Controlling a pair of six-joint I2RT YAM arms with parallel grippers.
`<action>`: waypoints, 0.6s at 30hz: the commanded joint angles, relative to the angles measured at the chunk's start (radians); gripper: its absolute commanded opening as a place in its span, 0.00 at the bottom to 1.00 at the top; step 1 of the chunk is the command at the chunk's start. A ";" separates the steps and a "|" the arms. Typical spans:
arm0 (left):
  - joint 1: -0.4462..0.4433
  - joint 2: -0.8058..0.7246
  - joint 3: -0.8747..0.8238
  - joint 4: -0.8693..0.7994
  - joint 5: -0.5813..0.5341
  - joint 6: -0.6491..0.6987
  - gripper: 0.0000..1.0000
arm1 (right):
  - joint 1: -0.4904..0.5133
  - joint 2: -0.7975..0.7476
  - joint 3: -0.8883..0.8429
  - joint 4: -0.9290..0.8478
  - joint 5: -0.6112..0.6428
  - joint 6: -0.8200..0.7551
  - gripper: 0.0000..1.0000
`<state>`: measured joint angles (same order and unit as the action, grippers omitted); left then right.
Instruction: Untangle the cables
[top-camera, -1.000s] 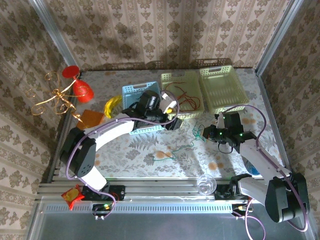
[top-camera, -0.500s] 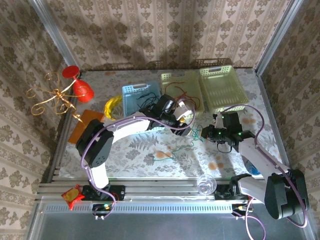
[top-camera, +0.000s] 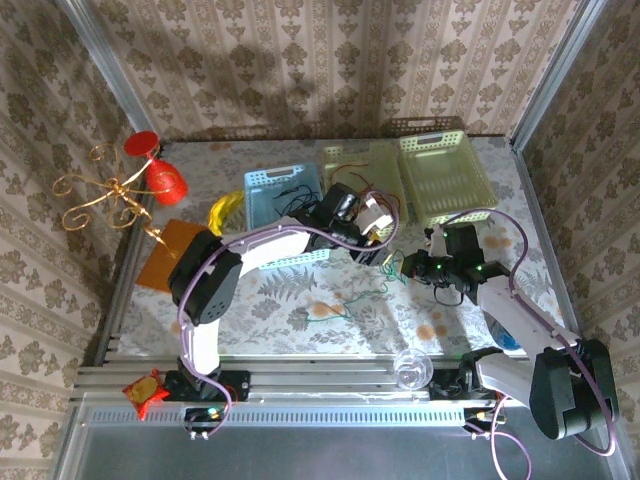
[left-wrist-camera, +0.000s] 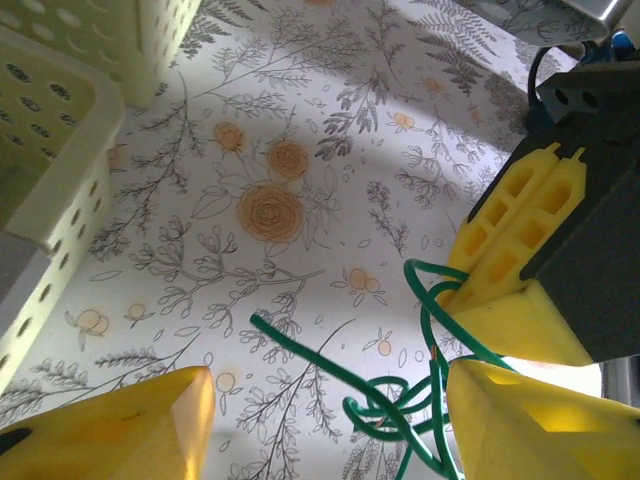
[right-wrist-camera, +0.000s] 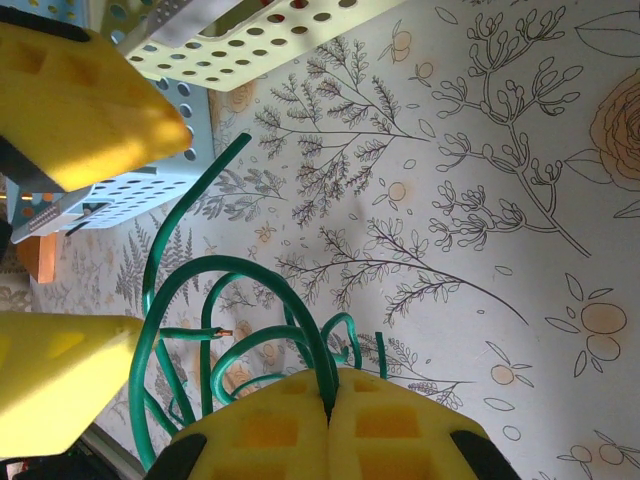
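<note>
On the floral table (left-wrist-camera: 300, 150), just beside a pale-yellow basket (left-wrist-camera: 60, 200) — the green cable (left-wrist-camera: 300, 350) lies in a knot of loose loops. Right end effector (right-wrist-camera: 330, 400) is clamped on one strand, pads (right-wrist-camera: 260, 430) pressed together. Left end effector (left-wrist-camera: 330, 420) faces it, fingers (left-wrist-camera: 120, 420) apart, straddling the loops — contact unclear.

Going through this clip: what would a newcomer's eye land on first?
The green cable lies tangled mid-table, pinched in the shut right gripper while the left gripper straddles its loops with jaws apart. Next, the gold wire stand with a red cup at far left.
</note>
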<state>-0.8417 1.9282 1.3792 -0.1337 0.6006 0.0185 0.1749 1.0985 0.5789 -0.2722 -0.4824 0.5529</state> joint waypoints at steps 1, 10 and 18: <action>0.007 0.032 0.035 -0.032 0.082 -0.014 0.60 | 0.008 -0.023 0.021 0.000 0.018 -0.008 0.00; 0.013 0.101 0.069 -0.069 0.145 -0.040 0.18 | 0.012 -0.038 0.018 0.026 0.080 0.019 0.00; 0.047 -0.002 -0.060 0.078 -0.074 -0.115 0.00 | 0.012 -0.067 0.016 -0.091 0.345 0.053 0.00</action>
<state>-0.8238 1.9972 1.3766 -0.1043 0.6250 -0.0605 0.1879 1.0637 0.5789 -0.2962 -0.3115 0.5804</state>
